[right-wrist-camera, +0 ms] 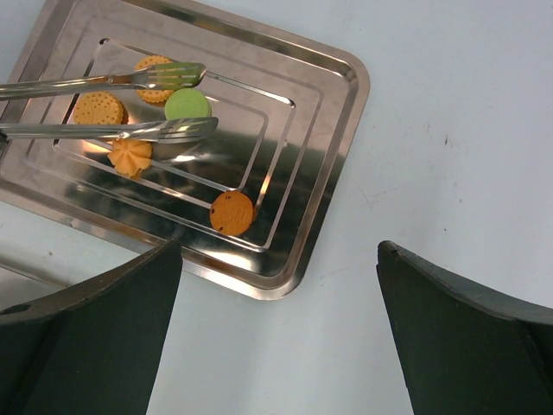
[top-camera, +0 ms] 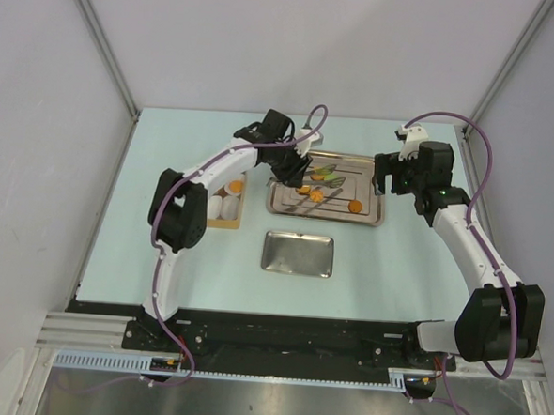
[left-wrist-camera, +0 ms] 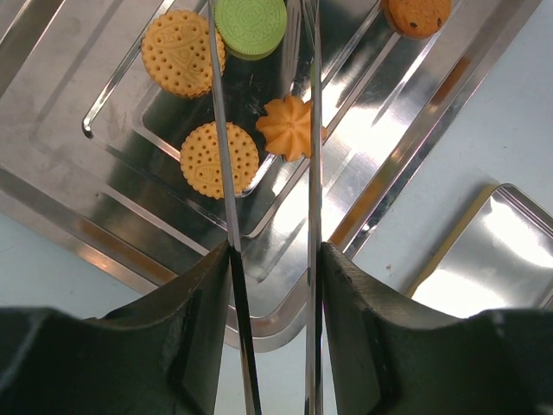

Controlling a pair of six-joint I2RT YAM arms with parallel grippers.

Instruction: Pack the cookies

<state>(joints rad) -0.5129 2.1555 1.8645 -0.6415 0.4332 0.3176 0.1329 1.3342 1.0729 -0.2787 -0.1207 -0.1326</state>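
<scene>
Several cookies lie on the large steel tray (top-camera: 374,213): a green one (left-wrist-camera: 251,24), a flower-shaped orange one (left-wrist-camera: 292,127), two dotted orange ones (left-wrist-camera: 219,159) (left-wrist-camera: 181,54) and a plain orange one (right-wrist-camera: 232,213). My left gripper (left-wrist-camera: 275,259) holds metal tongs (left-wrist-camera: 313,130), whose two arms reach out over the tray. In the right wrist view the tong tips (right-wrist-camera: 186,130) stand apart on either side of the green cookie (right-wrist-camera: 187,105). My right gripper (right-wrist-camera: 278,259) is open and empty above the table, to the right of the tray.
A small empty steel tin (top-camera: 298,254) lies in front of the large tray. A wooden box (top-camera: 225,221) to the left holds white paper cups (top-camera: 223,205) and one orange cookie (top-camera: 235,187).
</scene>
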